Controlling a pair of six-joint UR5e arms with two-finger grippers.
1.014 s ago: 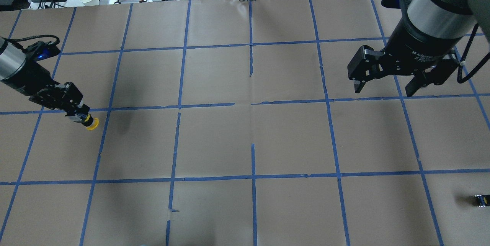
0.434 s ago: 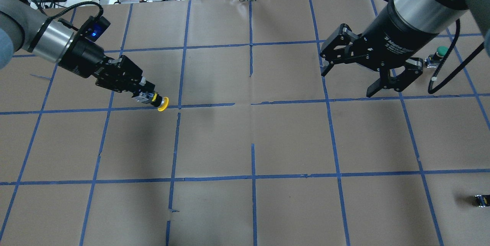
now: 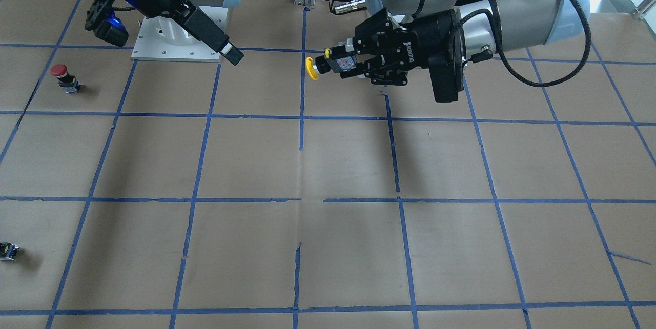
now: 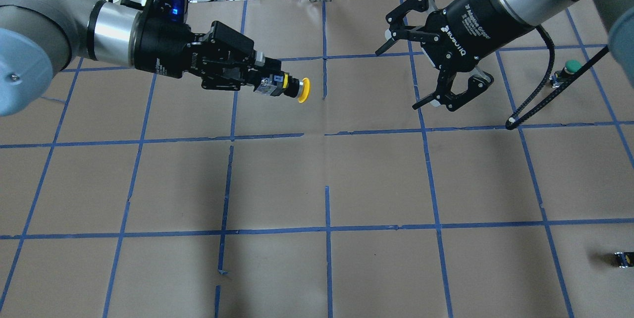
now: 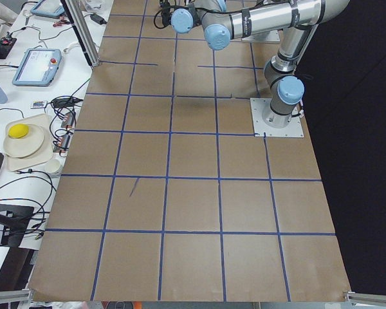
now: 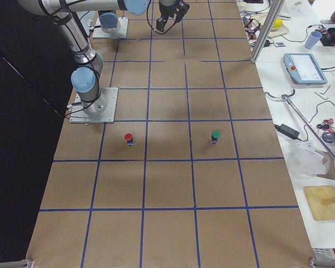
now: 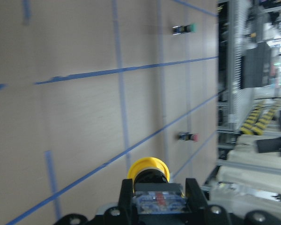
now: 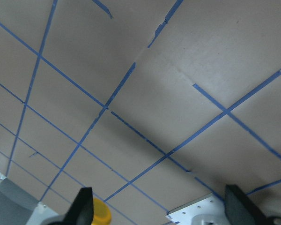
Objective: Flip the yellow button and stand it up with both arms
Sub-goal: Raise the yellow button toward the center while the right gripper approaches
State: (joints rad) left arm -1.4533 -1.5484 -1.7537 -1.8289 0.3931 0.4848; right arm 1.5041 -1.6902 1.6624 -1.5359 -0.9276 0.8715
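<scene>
The left gripper (image 4: 270,82) is clamped on the grey-black block of the yellow button (image 4: 288,86). It holds the button level in the air over the middle of the table (image 4: 376,179), slightly toward its left edge, cap pointing at the right gripper (image 4: 397,80). That one hangs well apart, fingers spread wide and empty.

The hand-over looks risky. Only the collar and the round cap stick out, and a pinch on the cap could squirt the button loose. If the left lets go early, the button drops and rolls. It hangs high over the paper, perhaps high enough to bounce away.

Against 0.4 s ago, the left arm has carried the button further from the left edge. The right gripper has swung in to face it.
</scene>
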